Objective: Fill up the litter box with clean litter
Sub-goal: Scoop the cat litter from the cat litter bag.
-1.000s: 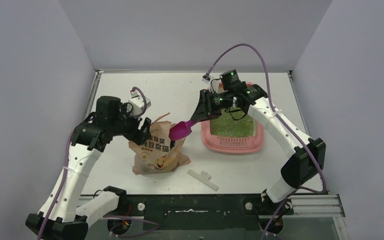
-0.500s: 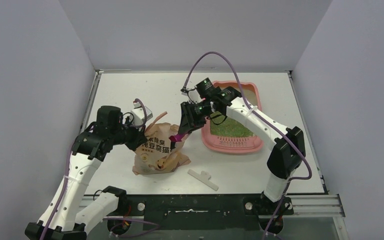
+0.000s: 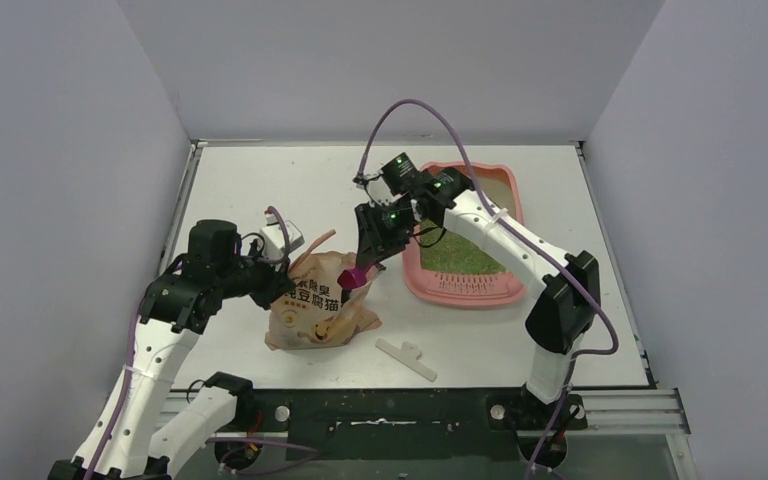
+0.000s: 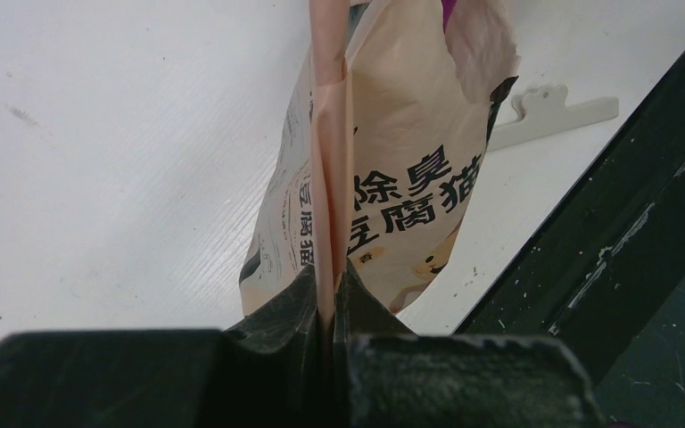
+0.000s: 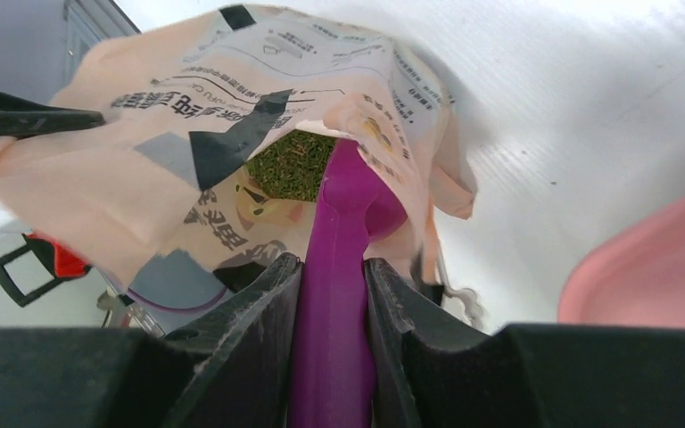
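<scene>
The litter box [image 3: 460,298] sits at the right of the desk [image 3: 260,180], with a thin green bed of litter [image 3: 455,258] inside. The bag [image 3: 310,310] beside it could slump, since only the left gripper [image 4: 328,281], clenched on one flap, props its mouth open. The purple scoop [image 5: 339,214], grasped by the right gripper [image 5: 332,266], may snag the bag and spill. The print reads 除臭 and 豆腐猫; the rest seems too small to read.

The pink litter box [image 3: 465,297] is set flat on the right of the tabletop [image 3: 260,180], its slotted strip nearest. Green litter [image 3: 457,257] is spread over the near part of its floor.
</scene>
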Controlling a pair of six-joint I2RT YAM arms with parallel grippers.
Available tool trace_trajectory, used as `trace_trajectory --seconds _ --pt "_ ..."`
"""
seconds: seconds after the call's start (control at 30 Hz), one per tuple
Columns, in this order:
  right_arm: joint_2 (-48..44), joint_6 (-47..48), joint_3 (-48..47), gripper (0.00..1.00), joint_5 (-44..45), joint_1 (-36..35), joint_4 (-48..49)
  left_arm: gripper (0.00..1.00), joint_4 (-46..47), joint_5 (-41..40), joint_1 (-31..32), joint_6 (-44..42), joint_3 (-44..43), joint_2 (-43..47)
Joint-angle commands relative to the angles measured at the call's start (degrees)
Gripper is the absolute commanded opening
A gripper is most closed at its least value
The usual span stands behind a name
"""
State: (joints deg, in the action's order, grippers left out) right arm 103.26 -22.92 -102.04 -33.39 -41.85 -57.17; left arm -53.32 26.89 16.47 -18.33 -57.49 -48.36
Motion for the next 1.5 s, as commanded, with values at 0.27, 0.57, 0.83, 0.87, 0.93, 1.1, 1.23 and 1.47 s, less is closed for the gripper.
trace_trajectory --seconds 0.27,0.57,0.83,0.87,0.93,1.1,1.23,1.47 --pt "2.3 -0.9 -2.9 0.0 10.6 -5.9 -0.2 0.0 2.3 3.7 0.4 -0.1 -1.0 1.2" --pt "0.6 1.0 -5.8 0.0 15.7 -5.4 -2.7 0.0 2.7 3.9 0.5 0.1 -0.9 1.4" --pt "5.4 -2.6 4.1 0.0 4.0 -6.2 5.3 0.0 2.9 4.2 0.5 0.5 -0.5 1.5" --pt "5.4 -3.2 4.7 0.0 3.1 -6.1 6.1 0.0 2.8 4.1 0.6 0.6 -0.5 1.5" --pt "4.7 -4.0 5.5 0.0 1.5 -6.1 8.2 0.0 2.9 4.1 0.6 0.7 -0.5 1.5" --pt "2.4 -8.3 8.0 0.0 -6.4 -4.3 15.3 0.0 3.1 4.0 0.7 0.6 -0.6 1.4" --pt "0.2 -14.3 12.5 0.0 -12.6 -1.8 24.0 0.0 3.3 3.8 0.8 0.7 -0.8 1.2" --pt "-4.0 -26.3 21.0 0.0 -19.9 1.9 41.6 0.0 3.5 3.6 0.9 0.7 -0.6 1.1"
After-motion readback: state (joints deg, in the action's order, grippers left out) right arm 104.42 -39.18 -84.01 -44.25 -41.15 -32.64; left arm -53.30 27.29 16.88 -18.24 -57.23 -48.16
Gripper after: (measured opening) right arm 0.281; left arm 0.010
